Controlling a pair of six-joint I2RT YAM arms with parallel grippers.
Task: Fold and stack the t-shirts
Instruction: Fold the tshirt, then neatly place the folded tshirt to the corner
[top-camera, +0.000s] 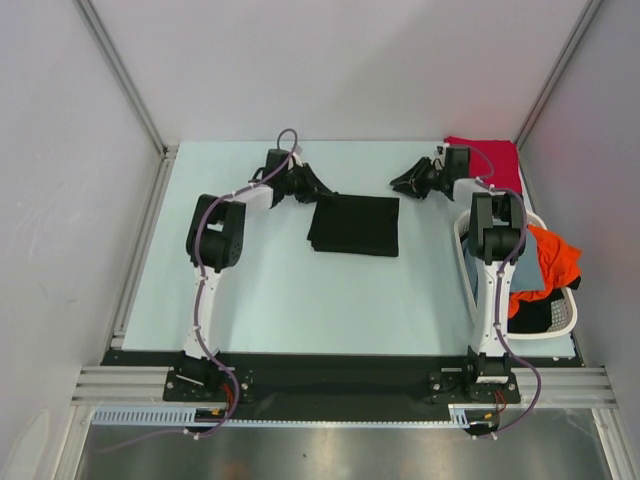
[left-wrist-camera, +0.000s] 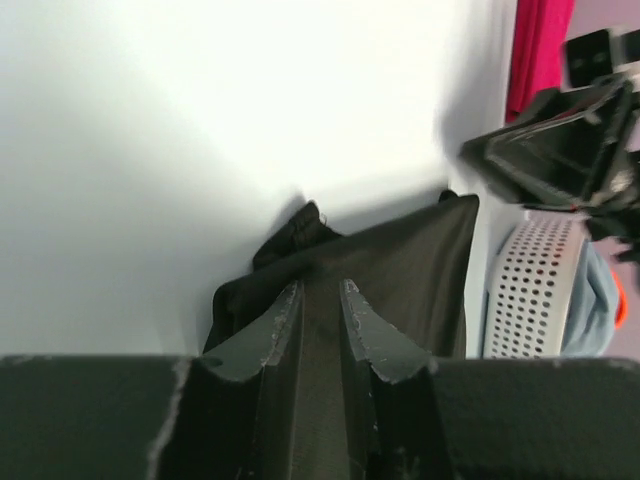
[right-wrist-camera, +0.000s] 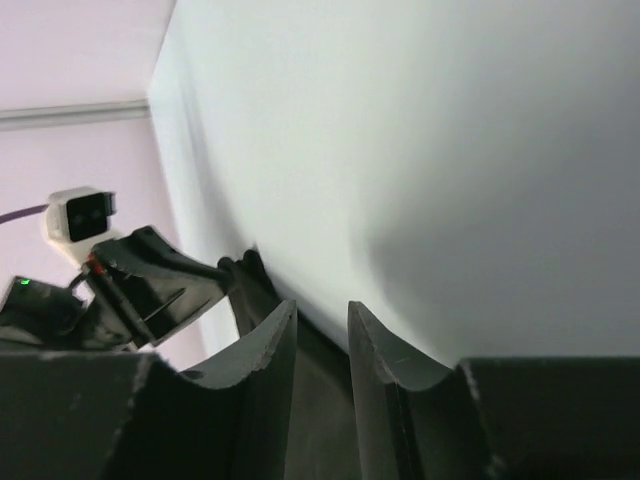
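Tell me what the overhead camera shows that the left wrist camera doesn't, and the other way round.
Only the overhead view: both arm bases, the black t-shirt as a whole folded rectangle, and dark cloth inside the basket. Only the left wrist view: the left tool close up, and the basket's side wall with its holes clear. Both: the black t-shirt, the red t-shirt, the white basket and the right tool.

Pale lilac walls (top-camera: 330, 60) enclose a light blue-green counter (top-camera: 270, 310); aluminium rails (top-camera: 120, 75) climb the upper corners, and possibly a steel floor (top-camera: 330, 455) lies along the bottom.
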